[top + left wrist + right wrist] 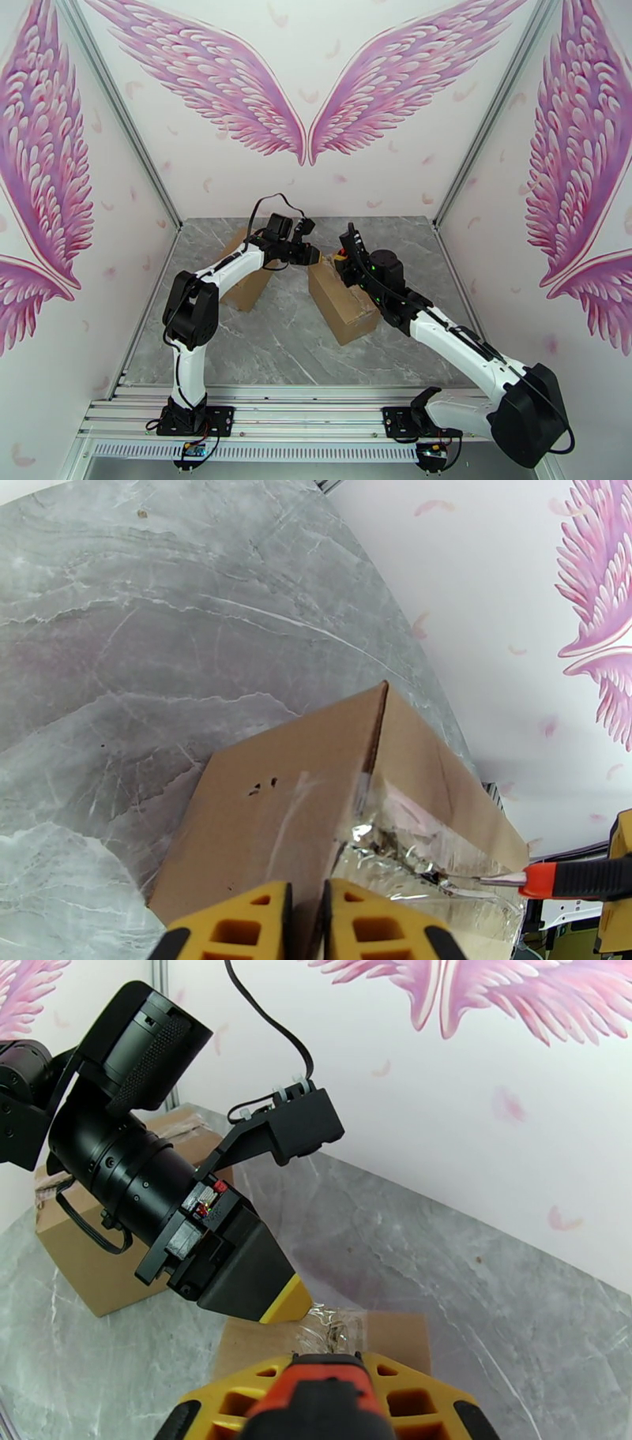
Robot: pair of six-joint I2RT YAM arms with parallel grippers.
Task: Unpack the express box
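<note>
The express box (347, 312) is a brown carton lying in the middle of the table, with torn clear tape along its top. My left gripper (314, 254) is at the box's far end. In the left wrist view its yellow fingers (229, 930) stand almost together, pinching the taped edge of the box (261, 827). My right gripper (320, 1410) is shut on an orange and black cutter knife (320, 1386). The knife (569, 879) points its blade at the torn tape beside the left gripper (291, 1303).
A second cardboard box (251, 288) stands at the back left, behind my left forearm, and it also appears in the right wrist view (87, 1276). The two wrists sit close together over the far end of the box. Walls close the grey marble table (261, 347) on three sides.
</note>
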